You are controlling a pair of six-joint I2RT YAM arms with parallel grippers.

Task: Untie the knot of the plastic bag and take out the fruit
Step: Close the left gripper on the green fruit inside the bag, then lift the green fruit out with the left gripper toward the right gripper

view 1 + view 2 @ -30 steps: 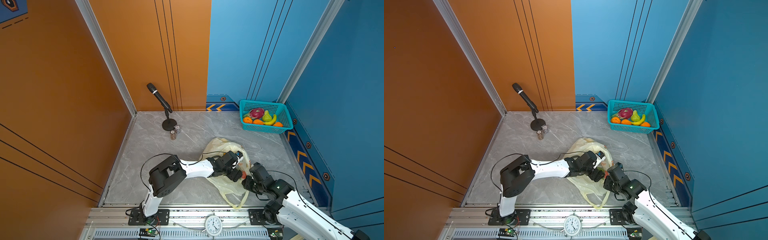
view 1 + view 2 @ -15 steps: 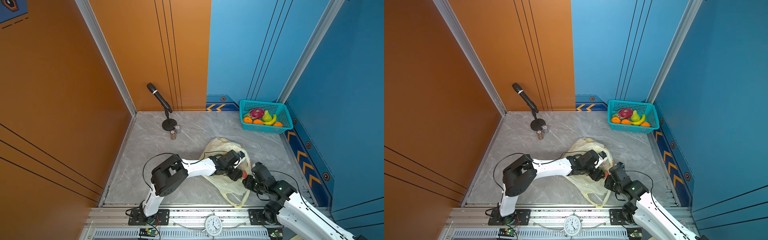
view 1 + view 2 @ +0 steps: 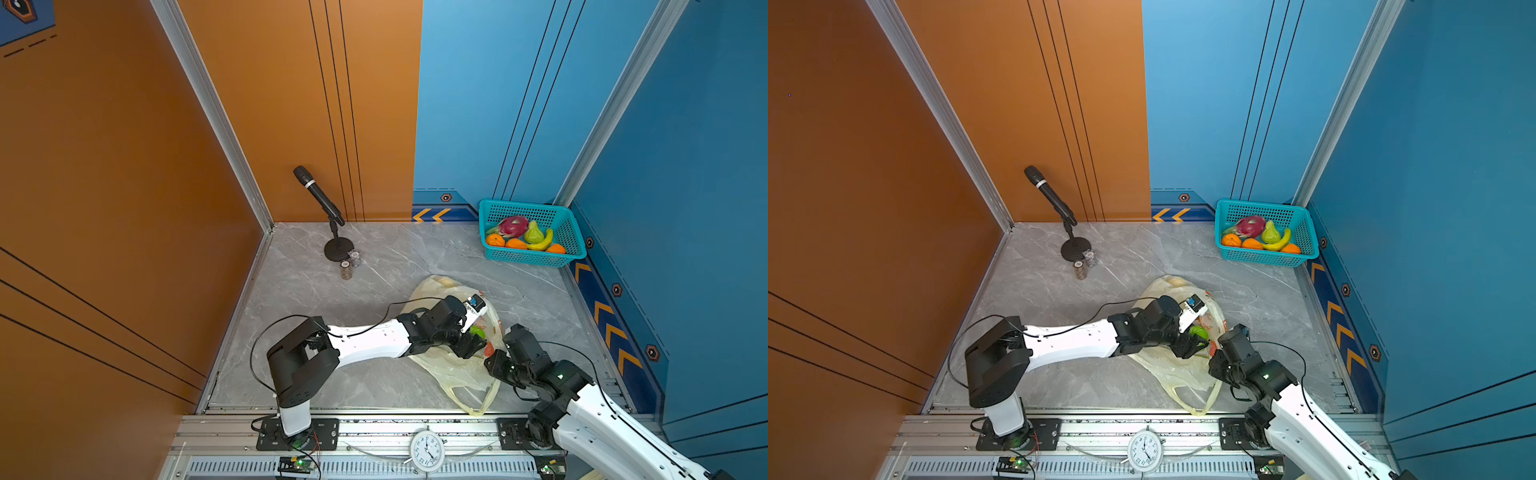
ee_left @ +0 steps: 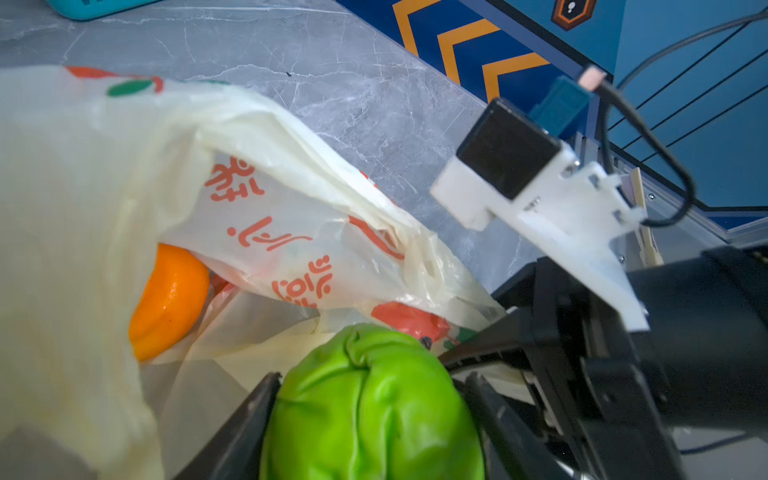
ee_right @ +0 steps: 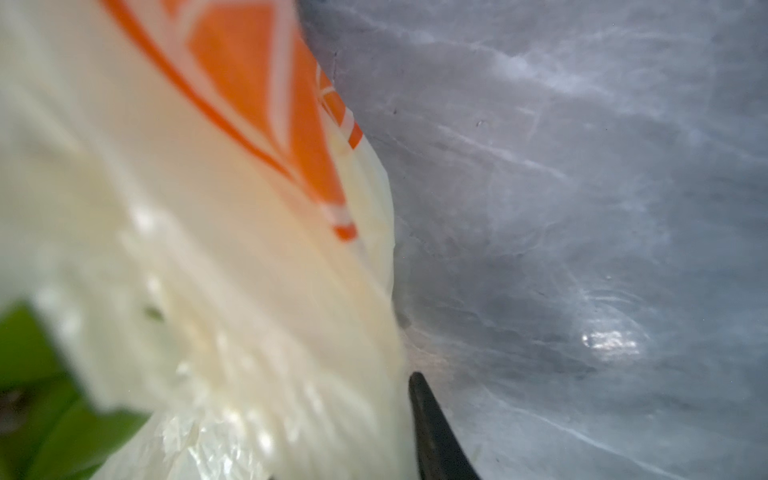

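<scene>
Bag (image 3: 453,370) lies open near the bench's front edge, so it's fruit time. Left gripper (image 3: 473,344) is clamped on a green fruit (image 4: 374,415) at the mouth. Right gripper (image 3: 495,360) is against the plastic, can't tell if it's pinching. Next I'd lift clear without snagging; an orange (image 4: 170,303) is still inside.

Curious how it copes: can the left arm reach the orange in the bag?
Probably not yet: the left gripper is shut on a green fruit, and a fold of the plastic bag partly covers the orange.

Robot test booth: orange-blue panel walls (image 3: 291,104), aluminium rail (image 3: 374,424), clock (image 3: 427,451), microphone (image 3: 318,195) on stand.
</scene>
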